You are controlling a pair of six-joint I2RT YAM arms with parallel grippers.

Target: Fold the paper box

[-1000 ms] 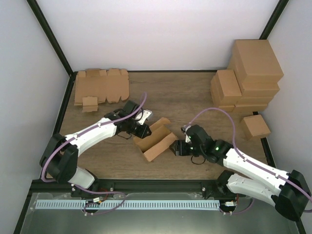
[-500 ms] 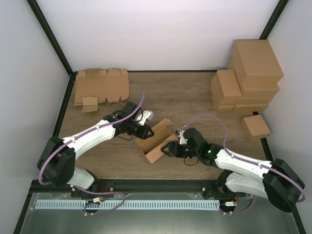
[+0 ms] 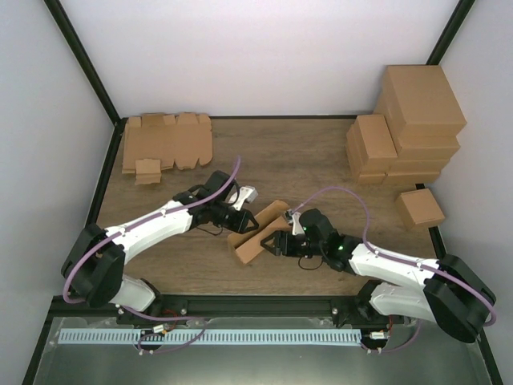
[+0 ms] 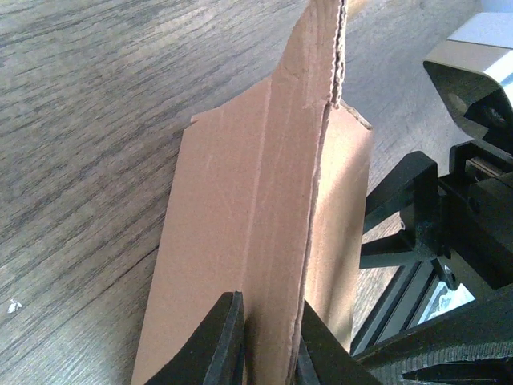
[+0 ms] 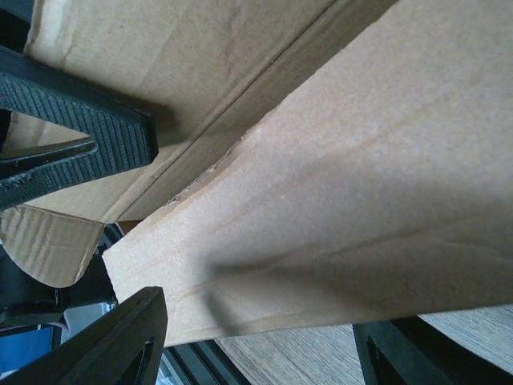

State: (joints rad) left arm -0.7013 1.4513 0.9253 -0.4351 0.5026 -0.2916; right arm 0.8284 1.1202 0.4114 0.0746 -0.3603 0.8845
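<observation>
As the left claw [image 4: 268, 325] pinches a box [image 3: 250, 250] wall, the wide right claw [image 3: 275, 241] straddles another, which probably needs pressing inward next.

Matt cardboard paper box [image 4: 256, 241], wood-grain table [image 4: 80, 120]

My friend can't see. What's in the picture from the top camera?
Two white robot arms meet at a half-folded brown paper box mid-table: the left gripper pinches one wall, the right gripper sits at its other side, fingers spread. Flat cardboard sheets lie far left; closed cartons are stacked far right.
</observation>
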